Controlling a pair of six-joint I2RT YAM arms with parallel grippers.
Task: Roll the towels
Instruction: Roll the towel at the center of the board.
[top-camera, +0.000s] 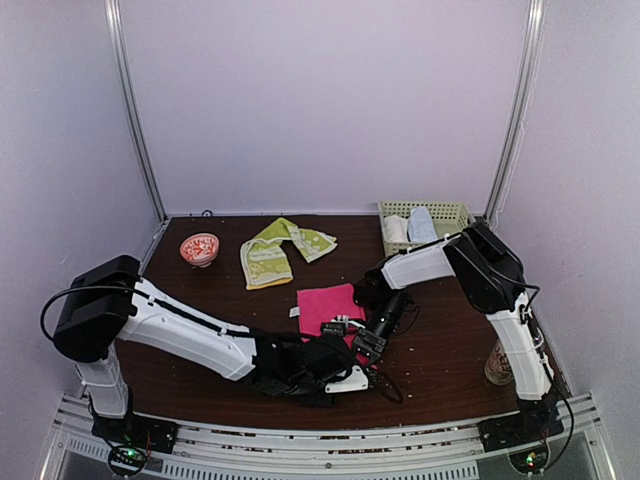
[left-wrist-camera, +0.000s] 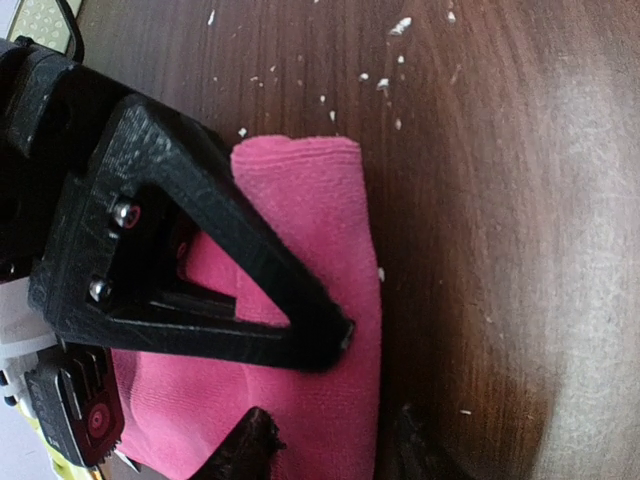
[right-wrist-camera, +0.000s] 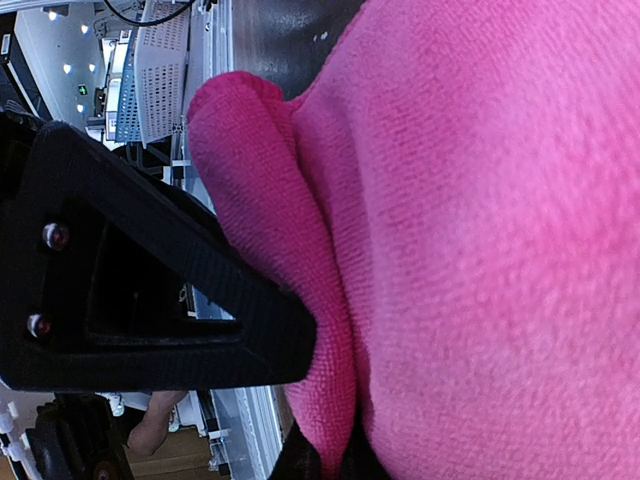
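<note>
Left arm (top-camera: 190, 335): white shell links, black joints, boxy black housing on one joint.
Right arm (top-camera: 520, 345): same white and black.
Cable (top-camera: 48, 308): black, looped beside the housing.
Left gripper (left-wrist-camera: 298, 382): black, rough-textured, open triangular-frame fingers.
Screws (left-wrist-camera: 122, 213): two silver heads at finger root.
Bases (top-camera: 128, 457): black, a green light on each.

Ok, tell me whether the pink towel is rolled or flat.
Partly rolled: the pink towel lies flat at its far end, but the wrist views show its near edge curled over into a thick fold.
</note>
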